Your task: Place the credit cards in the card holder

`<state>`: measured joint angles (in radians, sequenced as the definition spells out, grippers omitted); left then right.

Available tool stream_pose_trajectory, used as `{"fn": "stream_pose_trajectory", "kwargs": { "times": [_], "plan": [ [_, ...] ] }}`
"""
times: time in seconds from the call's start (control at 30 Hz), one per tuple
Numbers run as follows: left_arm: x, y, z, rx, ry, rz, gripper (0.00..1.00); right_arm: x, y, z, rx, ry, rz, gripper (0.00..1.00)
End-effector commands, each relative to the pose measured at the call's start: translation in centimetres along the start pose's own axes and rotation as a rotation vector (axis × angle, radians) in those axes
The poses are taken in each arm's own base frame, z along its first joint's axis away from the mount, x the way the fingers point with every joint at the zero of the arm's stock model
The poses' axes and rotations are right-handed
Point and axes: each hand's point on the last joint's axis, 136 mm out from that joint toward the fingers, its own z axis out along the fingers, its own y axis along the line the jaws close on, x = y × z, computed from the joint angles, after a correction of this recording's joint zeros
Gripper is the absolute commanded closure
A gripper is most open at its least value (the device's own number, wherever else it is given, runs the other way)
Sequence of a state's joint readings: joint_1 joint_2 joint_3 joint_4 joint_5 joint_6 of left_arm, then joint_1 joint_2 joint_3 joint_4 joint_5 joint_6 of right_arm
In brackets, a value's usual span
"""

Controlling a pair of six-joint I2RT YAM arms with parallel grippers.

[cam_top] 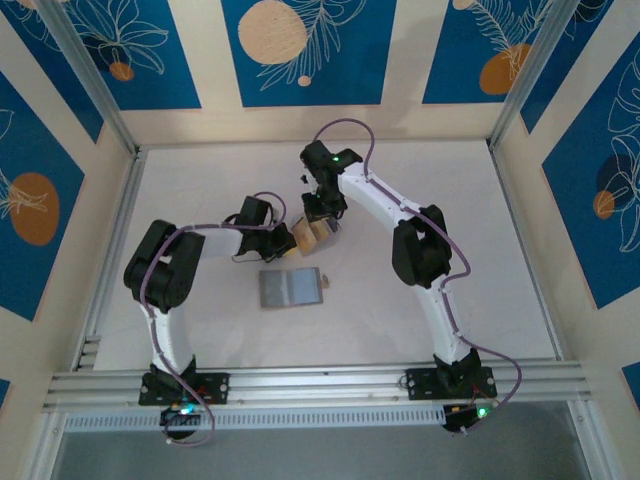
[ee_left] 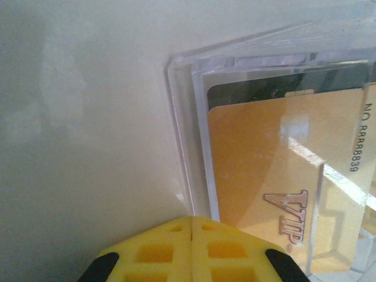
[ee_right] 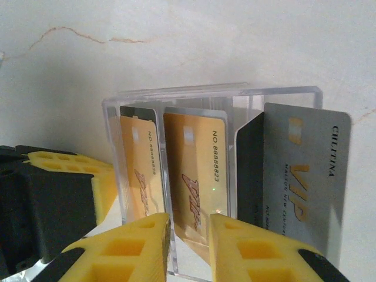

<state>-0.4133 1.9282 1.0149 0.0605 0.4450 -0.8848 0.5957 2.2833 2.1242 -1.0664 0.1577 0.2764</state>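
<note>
The credit cards (ee_right: 194,170) look thin, stiff and slippery, so pinch one by its short edge. The right gripper (ee_right: 189,226) sits loose around one. The left gripper (ee_left: 192,224) is squeezed closed.

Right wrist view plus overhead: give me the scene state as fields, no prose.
clear case: upright on the table, between the two grippers
gold cards: two, standing in the case's slots
silver card: upright at the case's right end
card holder: flat on the table, nearer the arm bases than the case, untouched
left gripper: shut, at a corner of the case
right gripper: jaws slightly apart, astride the middle gold card's upper edge; grip unclear
</note>
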Motion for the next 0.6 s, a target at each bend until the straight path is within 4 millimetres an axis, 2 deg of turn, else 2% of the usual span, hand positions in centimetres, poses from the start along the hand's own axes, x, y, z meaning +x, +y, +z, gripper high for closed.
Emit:
{"fn": "stream_pose_trajectory", "kwargs": {
  "times": [0.0, 0.17, 0.43, 0.5, 0.57],
  "plan": [
    [-0.7, 0.1, 1.5, -0.011, -0.024, 0.019, 0.94, 0.4, -0.4, -0.3, 0.034, 0.002, -0.014, 0.73],
    [-0.7, 0.1, 1.6, -0.011, -0.024, 0.019, 0.94, 0.2, 1.1, -1.9, -0.032, -0.033, -0.038, 0.73],
    [-0.6, 0.1, 1.7, -0.014, -0.022, 0.020, 0.95, -0.1, 1.0, -3.3, -0.002, -0.072, -0.059, 0.72],
    [-0.6, 0.2, 1.7, -0.015, -0.021, 0.020, 0.95, -0.3, 1.0, -3.7, 0.018, -0.092, -0.067, 0.68],
    [-0.6, 0.1, 1.8, -0.013, -0.020, 0.019, 0.95, -0.4, 0.1, -3.5, 0.082, -0.092, -0.066, 0.65]
  ]
}}
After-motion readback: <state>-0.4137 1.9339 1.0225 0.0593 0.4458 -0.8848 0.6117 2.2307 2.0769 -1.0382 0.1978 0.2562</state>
